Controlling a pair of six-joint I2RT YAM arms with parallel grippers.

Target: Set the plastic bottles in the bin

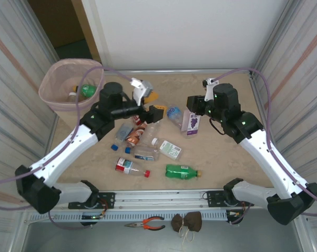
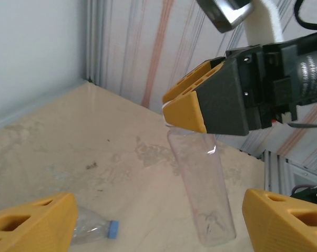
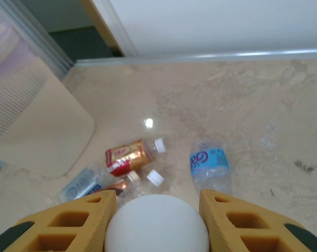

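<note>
My right gripper (image 3: pixel 157 206) is shut on the white cap (image 3: pixel 156 226) of a plastic bottle (image 1: pixel 192 122) with a purple label, holding it upright over the middle of the table. In the left wrist view that bottle (image 2: pixel 203 191) hangs clear under the right gripper's fingers (image 2: pixel 187 107). To the left of it, my left gripper (image 1: pixel 159 104) stands open with nothing between its fingers (image 2: pixel 34 223). Several bottles lie on the table, among them a green one (image 1: pixel 182 171), a red-capped one (image 1: pixel 131 167) and a blue-labelled one (image 3: pixel 210 163). The bin (image 1: pixel 57 97) stands far left with a green bottle (image 1: pixel 88 90) inside.
A gold-and-red labelled bottle (image 3: pixel 128 156) and others lie bunched below the left gripper. Ribbed walls close both sides. A metal rail (image 1: pixel 158 195) runs along the near edge, with pliers (image 1: pixel 146 224) and a brown object (image 1: pixel 187 221) below it.
</note>
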